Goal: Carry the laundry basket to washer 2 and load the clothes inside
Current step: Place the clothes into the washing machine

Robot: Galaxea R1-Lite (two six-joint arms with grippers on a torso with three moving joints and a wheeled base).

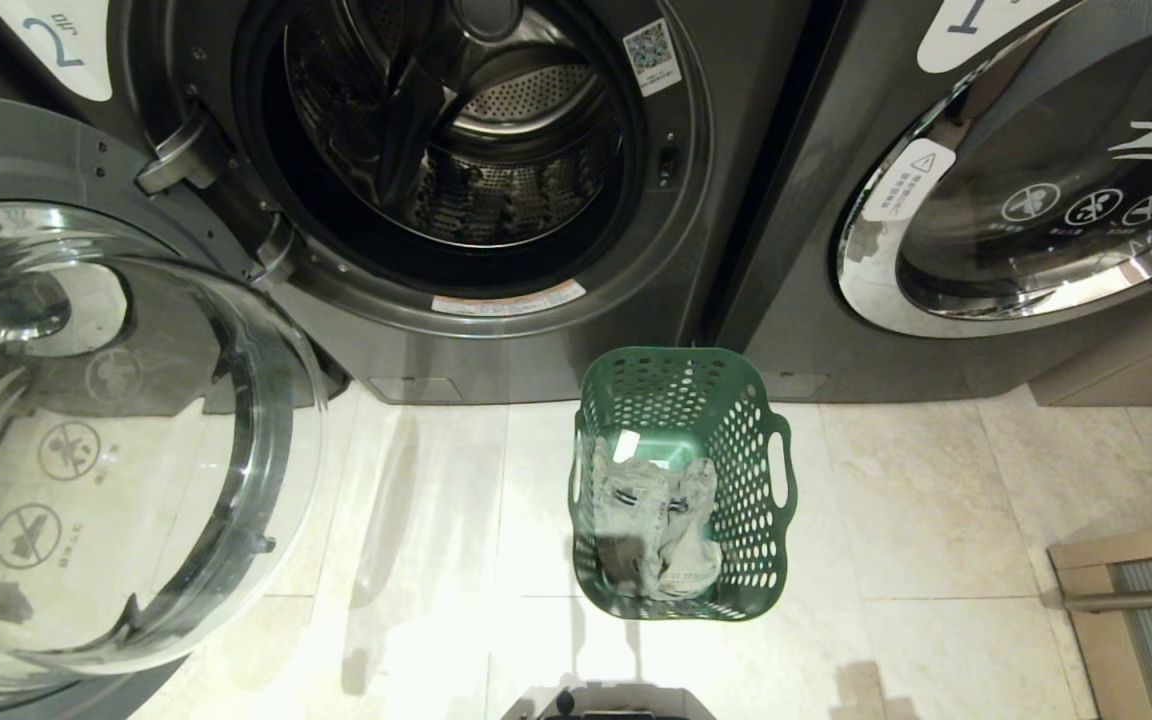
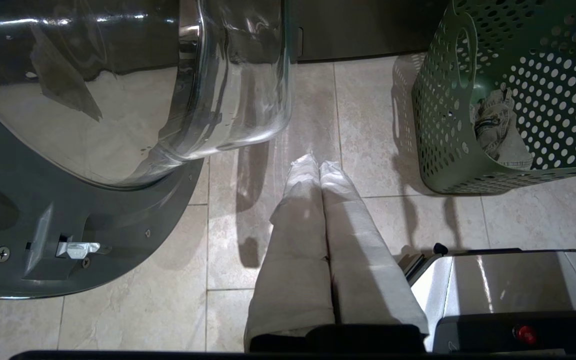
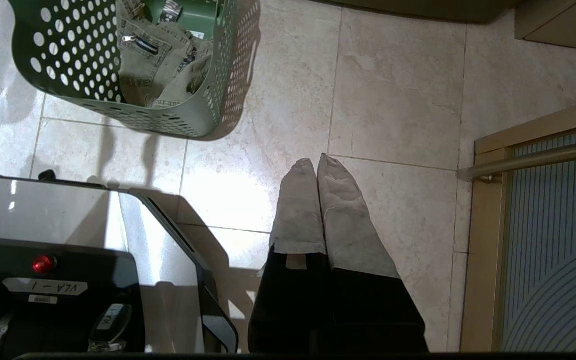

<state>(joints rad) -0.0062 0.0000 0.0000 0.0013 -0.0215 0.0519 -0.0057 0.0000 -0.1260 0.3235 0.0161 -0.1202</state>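
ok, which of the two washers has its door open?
Washer 2, the left one with the "2" label: its glass door is swung wide and the drum is exposed. The washer to its right has its door shut. The laundry basket stands on the floor between them.

My left gripper (image 2: 319, 165) and right gripper (image 3: 316, 162) wear matt cloth covers. The laundry basket (image 1: 761, 470) is perforated green plastic; the clothes (image 1: 656, 525) in it are crumpled woven cloth. Washer 2 (image 1: 576, 330) at 12 o'clock is brushed dark metal, glossy glass door (image 1: 86, 450) at 9. Floor tiles (image 1: 916, 500) are polished stone.
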